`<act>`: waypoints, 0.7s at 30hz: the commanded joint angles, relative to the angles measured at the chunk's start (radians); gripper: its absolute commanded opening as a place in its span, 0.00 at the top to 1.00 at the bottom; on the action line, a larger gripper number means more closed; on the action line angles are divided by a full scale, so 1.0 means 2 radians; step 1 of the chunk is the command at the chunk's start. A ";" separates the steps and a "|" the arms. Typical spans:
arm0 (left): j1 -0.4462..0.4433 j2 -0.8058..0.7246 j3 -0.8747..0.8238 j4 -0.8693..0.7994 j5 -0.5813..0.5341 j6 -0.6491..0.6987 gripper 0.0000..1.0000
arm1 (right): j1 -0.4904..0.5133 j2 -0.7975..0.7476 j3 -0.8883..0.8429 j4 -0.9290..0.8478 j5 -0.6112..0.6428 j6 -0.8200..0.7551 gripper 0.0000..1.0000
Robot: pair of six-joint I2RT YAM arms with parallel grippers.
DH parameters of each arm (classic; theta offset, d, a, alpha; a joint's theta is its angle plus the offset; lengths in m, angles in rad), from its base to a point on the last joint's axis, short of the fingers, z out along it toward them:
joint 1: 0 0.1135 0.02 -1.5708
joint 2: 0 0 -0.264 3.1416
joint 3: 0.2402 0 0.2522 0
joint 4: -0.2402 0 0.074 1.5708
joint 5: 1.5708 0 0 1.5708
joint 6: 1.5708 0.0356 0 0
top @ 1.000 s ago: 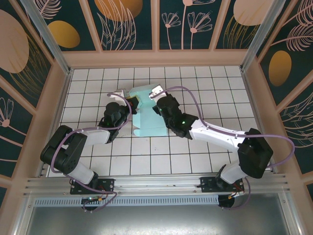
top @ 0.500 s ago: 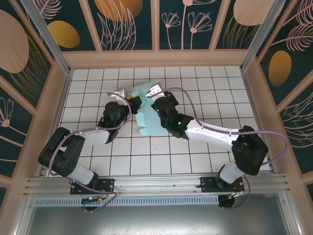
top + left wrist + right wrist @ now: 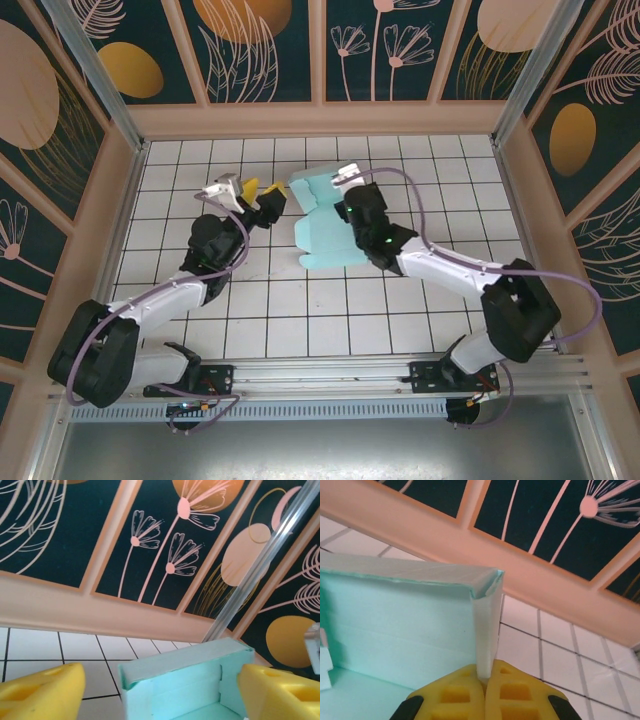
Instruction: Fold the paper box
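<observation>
Left hand [image 3: 262, 197] has pulled back to nine o'clock of the paper box [image 3: 322, 240], fingers now wide apart.
Right hand [image 3: 485, 679], reaching in from three o'clock, pinches one upright wall; the box sits mid-tabletop [image 3: 200, 322].

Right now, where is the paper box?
In the top view the paper box sits mid-table toward the back, just right of the open left hand, with the right hand pinching its wall.

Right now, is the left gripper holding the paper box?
No, the left gripper stands open, clear of the paper box.
</observation>
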 commanded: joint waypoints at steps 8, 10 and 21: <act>0.094 0.018 -0.017 -0.069 -0.008 -0.091 0.19 | -0.141 -0.144 -0.097 0.085 -0.445 0.184 1.00; 0.094 0.045 0.001 -0.056 0.040 -0.089 0.24 | -0.155 -0.150 -0.109 0.107 -0.506 0.200 1.00; 0.044 0.146 0.091 -0.025 0.191 -0.068 0.36 | -0.159 -0.106 -0.101 0.145 -0.625 0.246 1.00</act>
